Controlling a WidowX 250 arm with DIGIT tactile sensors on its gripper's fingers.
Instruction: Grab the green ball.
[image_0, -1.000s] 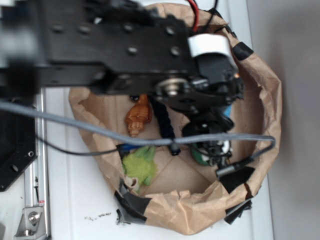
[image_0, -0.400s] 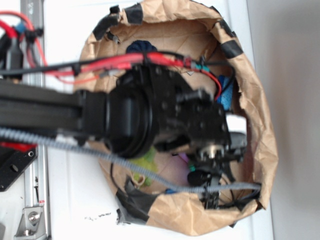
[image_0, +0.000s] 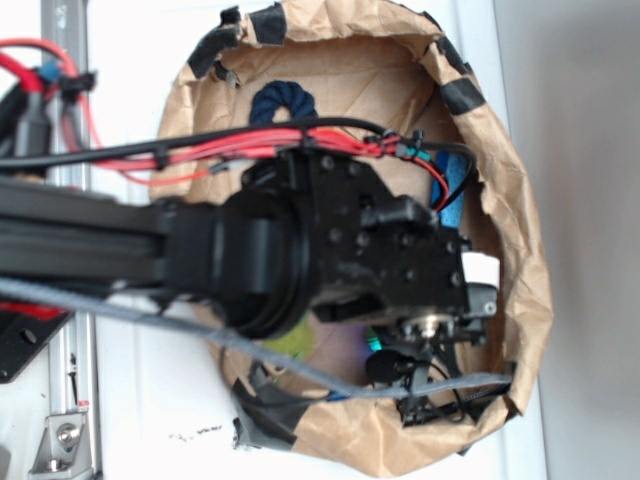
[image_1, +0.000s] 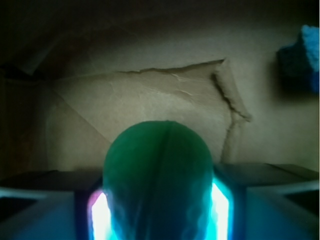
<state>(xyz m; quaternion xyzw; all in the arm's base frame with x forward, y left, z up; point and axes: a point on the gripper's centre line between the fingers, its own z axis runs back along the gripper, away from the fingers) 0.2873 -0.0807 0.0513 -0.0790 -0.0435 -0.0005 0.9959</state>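
The green ball (image_1: 157, 175) fills the lower middle of the wrist view, dark teal and round, wedged between the two fingers of my gripper (image_1: 159, 215). Lit cyan pads (image_1: 100, 215) press close on both its sides. The gripper is shut on the ball. In the exterior view the black wrist covers most of the bag; only a teal sliver of the ball (image_0: 375, 343) shows beside the gripper (image_0: 415, 385), low on the bag's right side.
A crumpled brown paper bag (image_0: 520, 260) with black tape walls in the gripper. Inside lie a blue sponge (image_0: 455, 190) (image_1: 302, 57), a dark blue knotted rope (image_0: 283, 102) and a yellow-green plush toy (image_0: 290, 340). Cables cross the bag.
The arm has swung from the bag's top edge across its middle, wrist now low on the right. Since 0.4 s ago it has dropped slightly, uncovering more of the dark blue rope.
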